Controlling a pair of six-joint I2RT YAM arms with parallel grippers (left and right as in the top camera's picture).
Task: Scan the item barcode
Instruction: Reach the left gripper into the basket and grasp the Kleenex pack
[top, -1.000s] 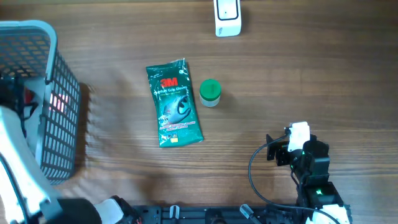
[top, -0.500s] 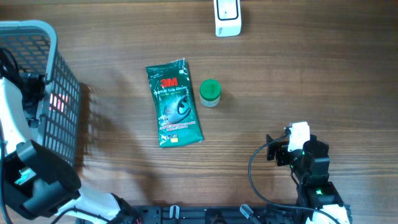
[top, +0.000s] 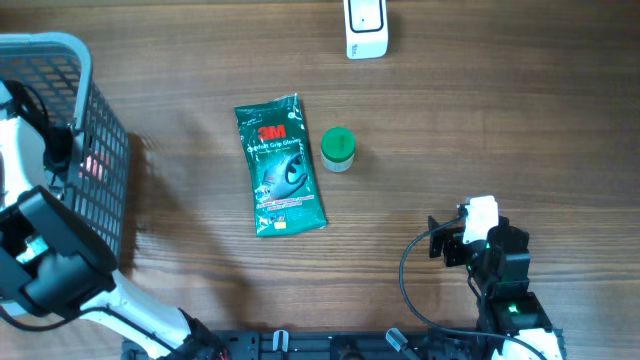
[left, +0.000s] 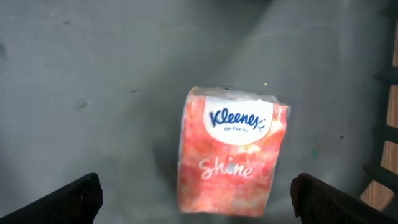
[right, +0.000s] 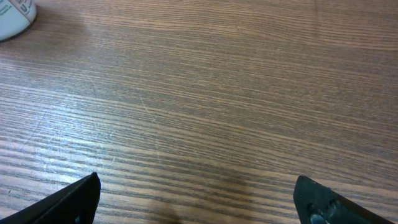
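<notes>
The left gripper (left: 196, 198) hung wide open inside the basket (top: 100, 190). The Kleenex pack (left: 231, 149) lay flat just ahead, between its fingers, not yet held. The soft wrapper could crumple or skid along the basket floor as the jaws closed, or the grip might cover the barcode, which did not show. The right gripper (right: 196, 199), equally wide, hovered over the surface (right: 217, 93), holding nothing.

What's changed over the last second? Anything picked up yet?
The left arm has moved right and down into the basket. The open left gripper hangs above the Kleenex pack and holds nothing. The right arm, 3M pack, green-lidded jar and scanner have not moved.
</notes>
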